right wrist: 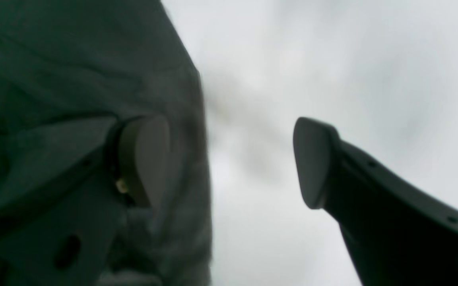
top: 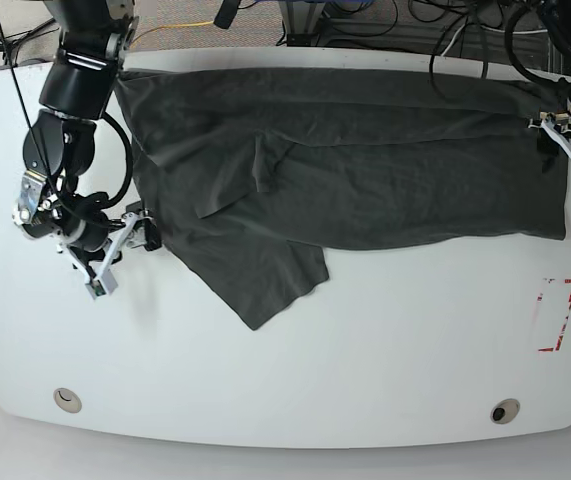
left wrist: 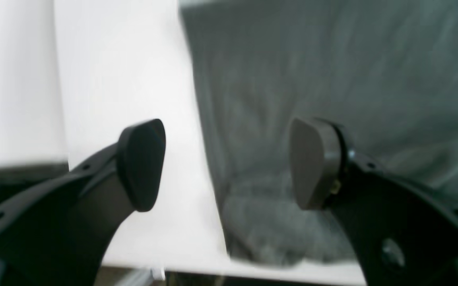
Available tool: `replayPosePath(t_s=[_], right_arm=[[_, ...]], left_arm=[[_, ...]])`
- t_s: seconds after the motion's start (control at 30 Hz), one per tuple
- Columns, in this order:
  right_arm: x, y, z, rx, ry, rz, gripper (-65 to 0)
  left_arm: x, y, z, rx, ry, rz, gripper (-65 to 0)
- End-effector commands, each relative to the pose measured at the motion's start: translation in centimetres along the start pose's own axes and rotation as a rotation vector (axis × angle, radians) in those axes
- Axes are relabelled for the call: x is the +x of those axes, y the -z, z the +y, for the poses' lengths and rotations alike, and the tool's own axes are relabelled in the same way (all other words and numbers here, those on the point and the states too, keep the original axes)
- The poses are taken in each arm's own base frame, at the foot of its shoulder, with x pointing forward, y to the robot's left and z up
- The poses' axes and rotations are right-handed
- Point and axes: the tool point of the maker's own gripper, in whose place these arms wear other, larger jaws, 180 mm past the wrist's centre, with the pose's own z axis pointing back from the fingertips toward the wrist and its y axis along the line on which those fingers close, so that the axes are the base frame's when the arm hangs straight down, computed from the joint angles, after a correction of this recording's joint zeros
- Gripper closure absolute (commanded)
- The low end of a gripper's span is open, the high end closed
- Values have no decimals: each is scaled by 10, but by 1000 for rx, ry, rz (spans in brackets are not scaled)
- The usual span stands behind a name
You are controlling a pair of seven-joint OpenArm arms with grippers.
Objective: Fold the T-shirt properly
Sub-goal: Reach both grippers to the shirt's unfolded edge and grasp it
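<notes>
The right gripper [top: 125, 243] stands wide open and empty, one finger over the T-shirt [top: 345, 170] hem, the other over bare table [top: 265, 390] (left edge). The left gripper [top: 565, 150], equally open and empty, straddles the opposite hem. The shirt's long axis runs between them along the far edge.

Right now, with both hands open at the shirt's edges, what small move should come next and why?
Probably close the right hand on the T-shirt edge beside it. Its jaws stand open astride that edge, one finger over the cloth and one over the bare table. The left hand is open too, astride the opposite edge, and nothing is gripped, so no fold can start.
</notes>
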Motion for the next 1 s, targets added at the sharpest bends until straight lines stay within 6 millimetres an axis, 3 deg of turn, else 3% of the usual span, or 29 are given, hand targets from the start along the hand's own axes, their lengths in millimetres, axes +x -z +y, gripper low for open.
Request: replayPosePath(t_s=[0.0, 0.3, 0.5, 0.83, 0.9, 0.97], right_arm=[[31, 6, 1, 38, 0, -108, -466], [34, 48, 24, 150, 32, -108, -466], [28, 60, 30, 175, 61, -113, -466], [31, 78, 76, 262, 37, -101, -465], [31, 79, 79, 269, 30, -100, -442], [35, 79, 81, 271, 27, -108, -365]], left_arm=[[7, -6, 14, 36, 34, -9, -446], [16, -4, 16, 43, 25, -35, -446], [16, -7, 23, 62, 15, -37, -446], [17, -6, 24, 65, 14, -40, -446], [26, -6, 28, 75, 10, -65, -446], [36, -5, 33, 90, -3, -91, -447]])
